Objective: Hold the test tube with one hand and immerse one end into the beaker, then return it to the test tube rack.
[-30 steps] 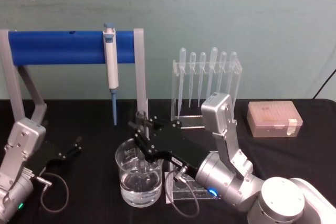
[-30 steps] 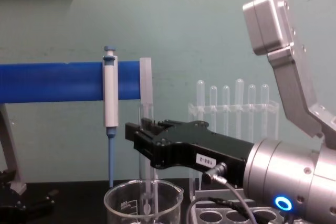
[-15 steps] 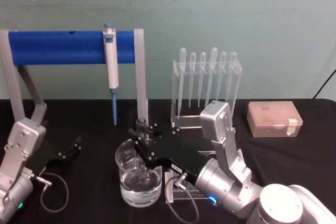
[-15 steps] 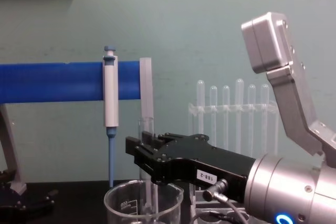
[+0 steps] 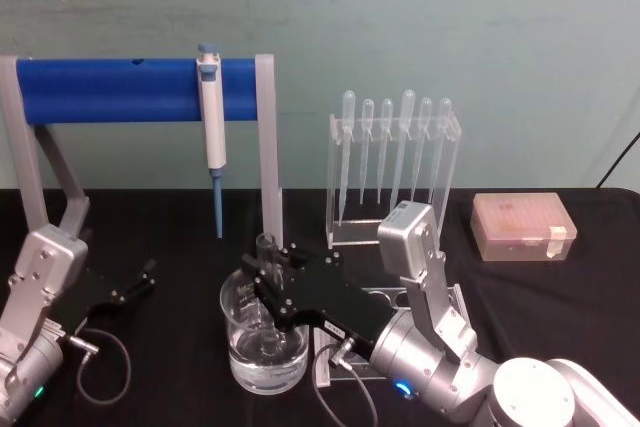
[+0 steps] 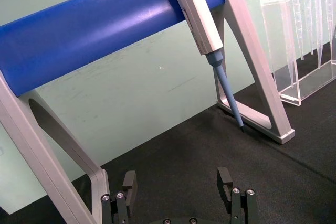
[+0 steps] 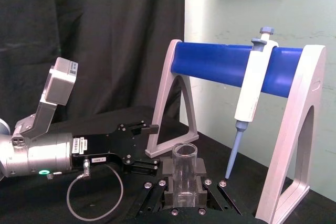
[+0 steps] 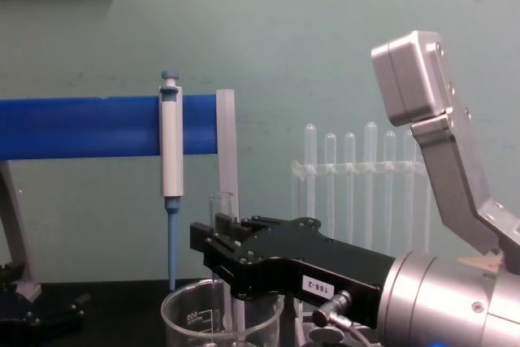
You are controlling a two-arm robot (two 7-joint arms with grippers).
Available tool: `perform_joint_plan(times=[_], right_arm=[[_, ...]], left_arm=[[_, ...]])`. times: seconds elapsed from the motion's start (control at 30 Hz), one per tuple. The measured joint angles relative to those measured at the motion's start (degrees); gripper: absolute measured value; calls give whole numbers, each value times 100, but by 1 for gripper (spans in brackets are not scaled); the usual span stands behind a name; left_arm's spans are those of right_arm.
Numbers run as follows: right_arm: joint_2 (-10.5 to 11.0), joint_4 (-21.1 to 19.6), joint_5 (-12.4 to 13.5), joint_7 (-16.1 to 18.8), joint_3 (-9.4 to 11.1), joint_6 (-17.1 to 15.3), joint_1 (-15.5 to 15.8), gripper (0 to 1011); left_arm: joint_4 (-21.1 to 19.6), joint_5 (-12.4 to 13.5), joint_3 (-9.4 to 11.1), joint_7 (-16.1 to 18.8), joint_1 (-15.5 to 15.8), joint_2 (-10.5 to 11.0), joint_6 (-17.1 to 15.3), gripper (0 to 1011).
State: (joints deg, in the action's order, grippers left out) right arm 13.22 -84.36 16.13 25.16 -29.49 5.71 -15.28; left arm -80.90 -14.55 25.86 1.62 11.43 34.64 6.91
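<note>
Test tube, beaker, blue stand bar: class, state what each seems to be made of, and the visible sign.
Test tube: clear glass, seemingly; glossy, transparent wall with a bright rim.
Beaker: likely glass; see-through wall, white printed graduations, water visible inside.
Blue stand bar: probably plastic or painted metal; smooth, opaque, with a soft sheen.

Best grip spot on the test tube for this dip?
Probably the upper section just under the open rim, from the robot's right, as the right gripper has it. The test tube stands upright, lower end inside the beaker, so only its top is free.
</note>
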Motion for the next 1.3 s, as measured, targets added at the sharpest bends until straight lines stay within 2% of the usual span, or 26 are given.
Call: perform_joint_plan(times=[1.3], right_arm=[[-2,-4,-20,-11,-6,9,-2,225]], left_arm=[[0,0,0,0,0,0,0,1000]])
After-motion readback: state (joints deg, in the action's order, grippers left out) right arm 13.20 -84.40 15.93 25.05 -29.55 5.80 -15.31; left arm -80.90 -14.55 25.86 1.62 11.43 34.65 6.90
